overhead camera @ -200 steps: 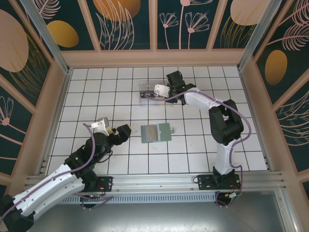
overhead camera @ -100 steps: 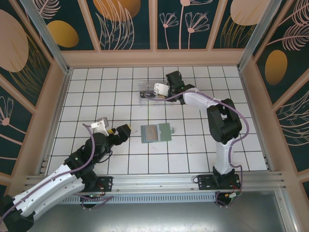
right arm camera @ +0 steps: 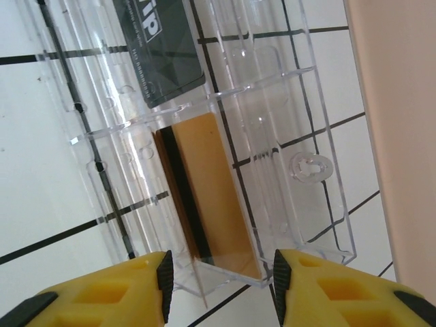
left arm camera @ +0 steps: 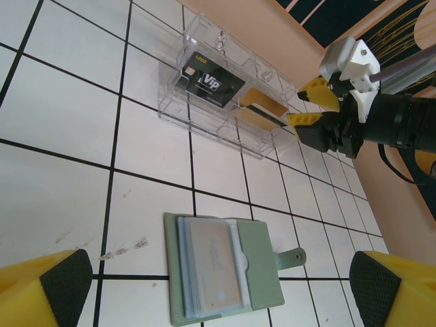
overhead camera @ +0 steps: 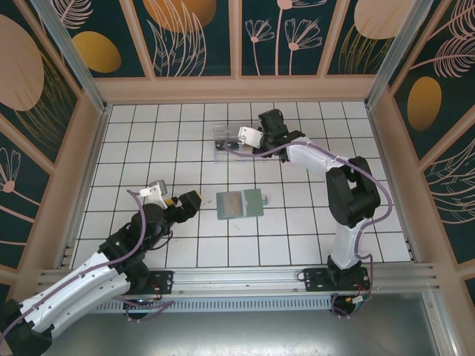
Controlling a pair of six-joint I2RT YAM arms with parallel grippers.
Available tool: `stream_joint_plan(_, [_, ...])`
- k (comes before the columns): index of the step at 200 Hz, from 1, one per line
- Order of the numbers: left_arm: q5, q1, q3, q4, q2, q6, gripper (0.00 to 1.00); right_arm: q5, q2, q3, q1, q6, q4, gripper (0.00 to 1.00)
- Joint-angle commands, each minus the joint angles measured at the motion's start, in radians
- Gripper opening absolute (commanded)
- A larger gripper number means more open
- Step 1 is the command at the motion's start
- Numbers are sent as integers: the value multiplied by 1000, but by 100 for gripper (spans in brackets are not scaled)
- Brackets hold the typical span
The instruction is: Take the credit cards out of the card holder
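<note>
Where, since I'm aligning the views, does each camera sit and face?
Top: above, behind the bases, facing down on the table; both arms show.
Left wrist: on the left arm, facing across to wallet, tray and right gripper; left fingers low.
Right wrist: on the right arm, close over the gold card; right fingers low.
Shared: both wrist views show tray and gold card.

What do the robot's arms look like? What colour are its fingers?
Both arms are black and white: the left arm and the right arm. A thin purple cable loops along each. The fingers are yellow with black pads, and a small white camera box sits on each wrist.
</note>
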Motion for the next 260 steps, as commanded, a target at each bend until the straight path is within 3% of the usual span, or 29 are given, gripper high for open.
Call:
stream_joint_plan(1, [5, -2, -9, 5, -14, -8, 99, -34, -14, -20, 3, 19, -22, 46])
stream_joint_plan(83, [-6, -2, -10, -15, -24, -11, 98, -6, 83, 55, 9, 40, -7, 50])
stream_joint_plan(207, [-15, -2, -14, -16, -15, -9, 98, 168, 153, 103, 3, 69, 168, 48])
stream_joint_plan(260, [-17, -3, -17, -18, -14, -12, 99, 165, 140, 99, -1, 117, 174, 48])
